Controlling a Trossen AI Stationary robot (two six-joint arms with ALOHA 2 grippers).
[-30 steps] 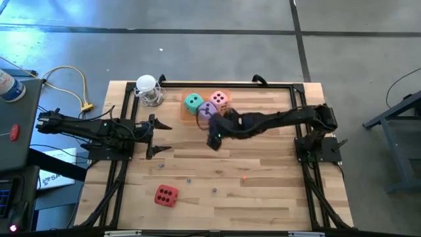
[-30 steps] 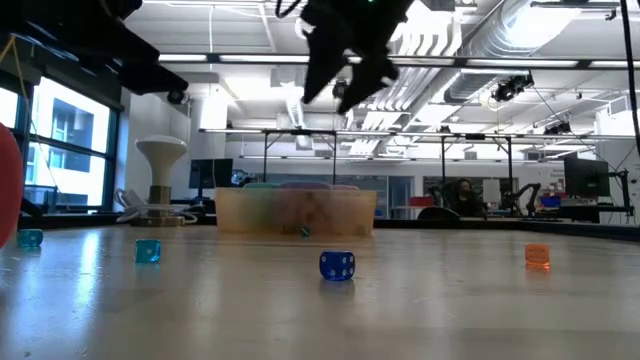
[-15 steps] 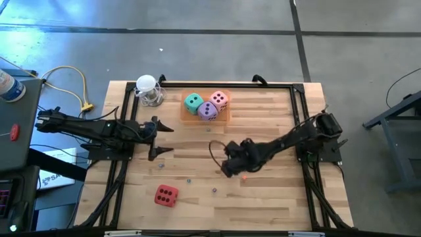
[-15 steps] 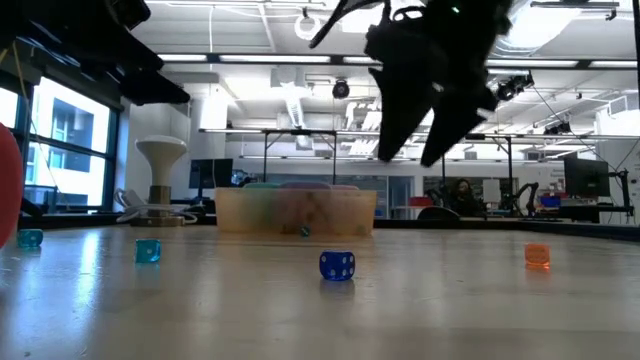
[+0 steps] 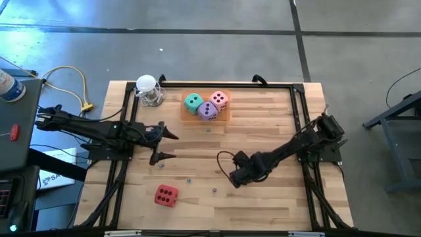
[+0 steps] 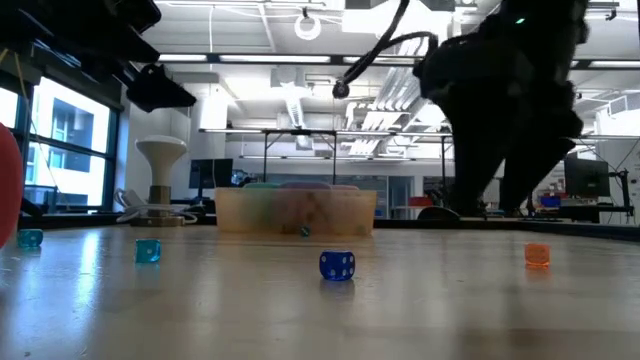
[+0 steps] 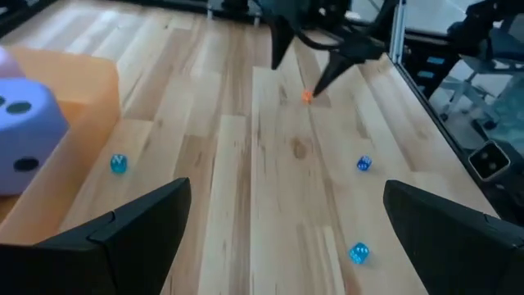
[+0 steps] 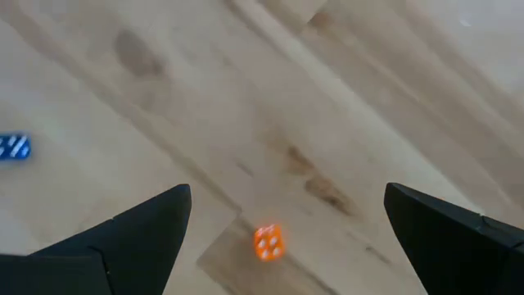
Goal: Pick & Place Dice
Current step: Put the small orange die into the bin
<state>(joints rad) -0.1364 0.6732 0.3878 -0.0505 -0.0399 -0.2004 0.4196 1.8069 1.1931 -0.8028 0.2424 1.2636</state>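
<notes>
Three dice, teal (image 5: 193, 101), purple (image 5: 207, 110) and pink (image 5: 220, 99), sit in an orange tray (image 5: 187, 115) at the table's far middle. The red die (image 5: 166, 195) rests on the wood near the front left. My right gripper (image 5: 238, 180) points steeply down over a small orange die (image 8: 268, 242), which lies on the table between its open fingers (image 8: 131, 238), untouched. My left gripper (image 5: 172, 145) hovers open at the table's left, nearly level, pointing across the table. Its wrist view shows the purple die (image 7: 24, 135) and the tray (image 7: 78, 82).
Small blue dice lie scattered on the wood (image 5: 214, 191) (image 5: 189, 179) (image 5: 161, 166). A white-topped clear object (image 5: 148, 89) stands at the far left corner. Black frame rails (image 5: 309, 187) run along the table's sides. Two small blue dice lie between the red die and my right gripper.
My right gripper has swung from over the tray toward the table's near edge and come down, rolling its wrist, and now stands open over the small orange die. My left gripper has edged a little toward the table's right. The dice have kept their places.
</notes>
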